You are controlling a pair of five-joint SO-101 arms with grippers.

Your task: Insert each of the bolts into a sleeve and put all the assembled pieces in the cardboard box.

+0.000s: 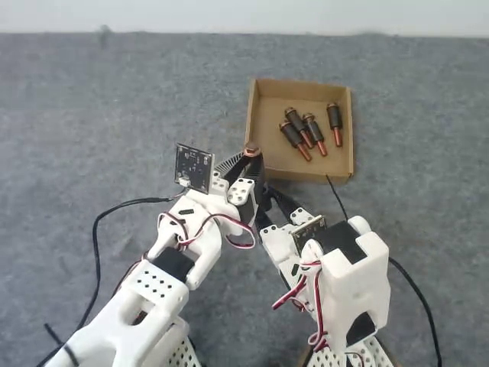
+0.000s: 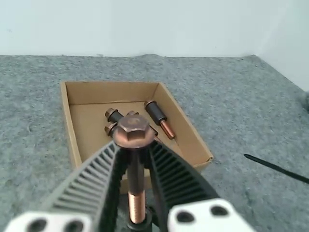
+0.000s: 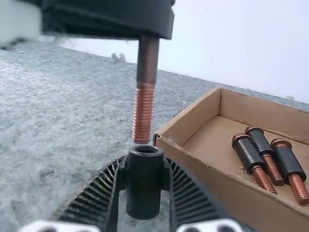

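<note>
My left gripper (image 2: 131, 145) is shut on a copper bolt (image 2: 132, 131) and holds it head up beside the near left corner of the cardboard box (image 1: 253, 122). Directly below it, my right gripper (image 3: 145, 166) is shut on a black sleeve (image 3: 145, 181) that stands upright. The bolt's threaded tip (image 3: 143, 121) hangs just above the sleeve's open mouth, apart from it. From the high view, the bolt's head (image 1: 250, 151) shows between the left gripper's fingers (image 1: 250, 162). Several assembled pieces (image 1: 306, 131) lie inside the box.
Grey carpet covers the table. The box wall (image 3: 193, 159) stands close beside the sleeve. A thin black cable (image 1: 336, 195) runs along the carpet from the box's near right corner toward the right arm. A pale wall borders the far edge.
</note>
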